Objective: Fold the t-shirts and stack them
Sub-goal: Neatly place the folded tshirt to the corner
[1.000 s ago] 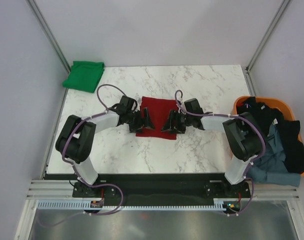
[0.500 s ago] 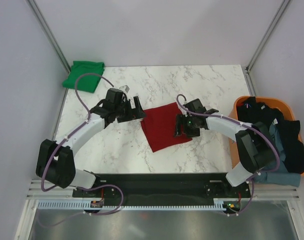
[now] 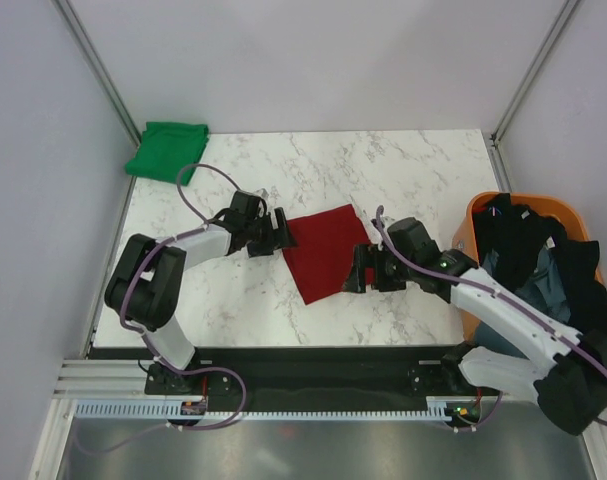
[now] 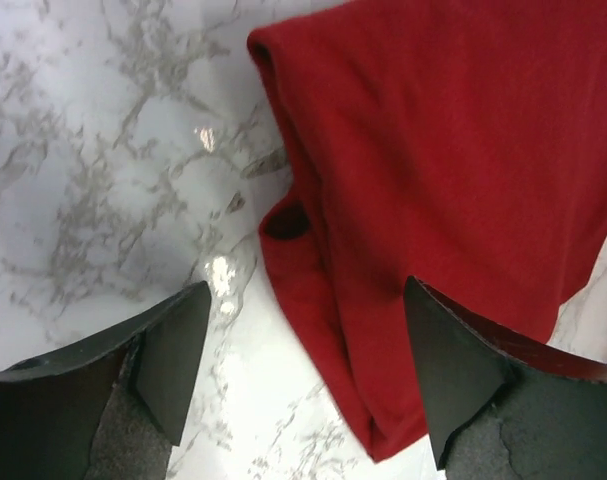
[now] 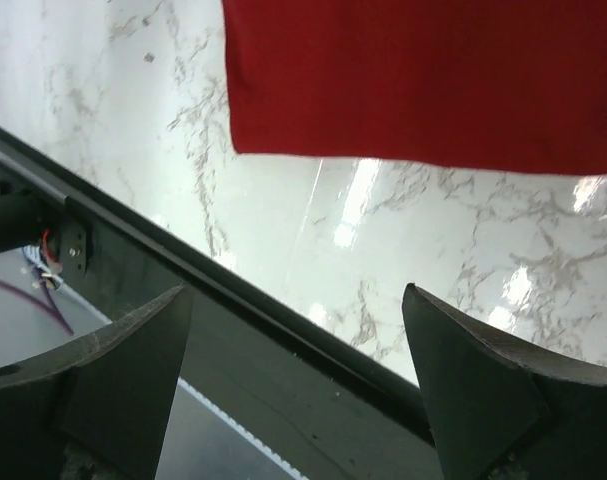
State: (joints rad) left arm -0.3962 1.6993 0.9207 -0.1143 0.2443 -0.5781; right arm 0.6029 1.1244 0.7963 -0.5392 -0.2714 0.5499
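A folded dark red t-shirt [image 3: 323, 250] lies skewed in the middle of the marble table [image 3: 403, 170]. My left gripper [image 3: 280, 232] is open and empty at the shirt's left edge; its wrist view shows the red cloth [image 4: 453, 170] between and beyond the open fingers [image 4: 173, 350]. My right gripper [image 3: 362, 270] is open and empty at the shirt's near right corner; its wrist view shows the red shirt [image 5: 423, 80] ahead. A folded bright green t-shirt [image 3: 166, 150] lies at the far left corner. Black [image 3: 583, 270] and grey-blue [image 3: 543, 305] garments fill the basket.
An orange plastic basket [image 3: 483, 205] stands at the table's right edge. The black front rail [image 3: 313, 360] runs along the near edge and shows under the right gripper [image 5: 283, 370]. Grey walls and frame posts close in the table.
The red shirt turned skewed a second ago. My left gripper has come back down to its left edge, and my right gripper has lifted off the cloth toward the near edge.
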